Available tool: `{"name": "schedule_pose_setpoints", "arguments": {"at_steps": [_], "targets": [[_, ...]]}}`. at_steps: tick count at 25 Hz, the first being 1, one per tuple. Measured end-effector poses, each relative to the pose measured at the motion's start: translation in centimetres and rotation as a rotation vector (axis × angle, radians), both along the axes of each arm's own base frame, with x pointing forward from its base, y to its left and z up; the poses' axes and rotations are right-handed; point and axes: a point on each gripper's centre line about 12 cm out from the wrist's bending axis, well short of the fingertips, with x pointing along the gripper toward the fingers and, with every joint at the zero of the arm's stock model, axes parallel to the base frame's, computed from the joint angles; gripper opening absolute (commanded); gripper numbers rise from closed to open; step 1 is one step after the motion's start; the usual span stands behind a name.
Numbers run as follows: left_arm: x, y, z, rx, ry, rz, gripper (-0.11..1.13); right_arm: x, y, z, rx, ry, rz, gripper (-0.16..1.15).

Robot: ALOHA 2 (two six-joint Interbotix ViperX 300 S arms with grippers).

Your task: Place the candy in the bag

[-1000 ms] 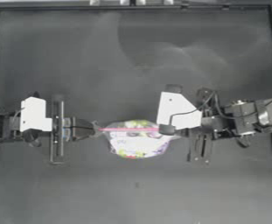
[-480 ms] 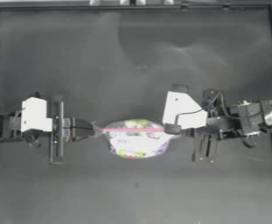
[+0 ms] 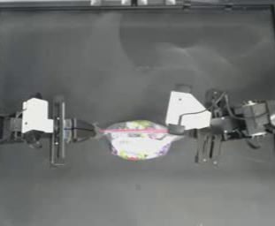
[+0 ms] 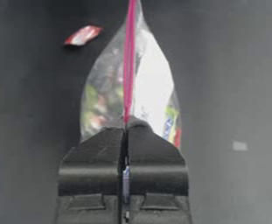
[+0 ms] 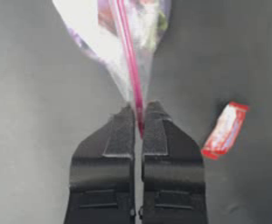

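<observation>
The bag (image 3: 137,140) is hanging stretched between the two grippers just below the middle of the dark surface (image 3: 133,57), its pink-red strip (image 3: 133,131) running straight across from 9 o'clock to 3 o'clock in the top view. Yellow, pink and white contents are showing through the clear plastic and bulging toward 6 o'clock beneath the strip.

The left gripper (image 3: 95,131) is reaching in from 9 o'clock and pinching the left end of the strip. In the left wrist view its two dark jaws are nearly shut with a narrow slit between them, the strip (image 4: 129,61) emerging right at their tips and the bag (image 4: 147,87) standing edge-on beyond them.

The right gripper (image 3: 176,129) is coming in from 3 o'clock and clamping the opposite end. In the right wrist view its jaws are slightly apart, the strip (image 5: 129,65) running into the narrow gap between them, with the bag (image 5: 102,39) spreading out past the tips.

The candy (image 5: 224,130) is lying loose on the surface outside the bag, close beside the right gripper; in the left wrist view the candy (image 4: 82,35) is showing at the far end of the bag, off to one side. In the top view the right arm's white wrist housing (image 3: 185,110) is covering that spot, so the sweet cannot be made out there.
</observation>
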Motion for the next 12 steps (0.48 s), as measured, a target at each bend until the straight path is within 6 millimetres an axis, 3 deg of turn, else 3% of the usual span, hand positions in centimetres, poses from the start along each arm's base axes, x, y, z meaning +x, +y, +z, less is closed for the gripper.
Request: {"name": "schedule_pose_setpoints", "arguments": {"at_steps": [12], "targets": [[0.16, 0.14, -0.19, -0.005, 0.036, 0.003, 0.06, 0.32, 0.08, 0.31, 0.000, -0.048, 0.011, 0.05]]}}
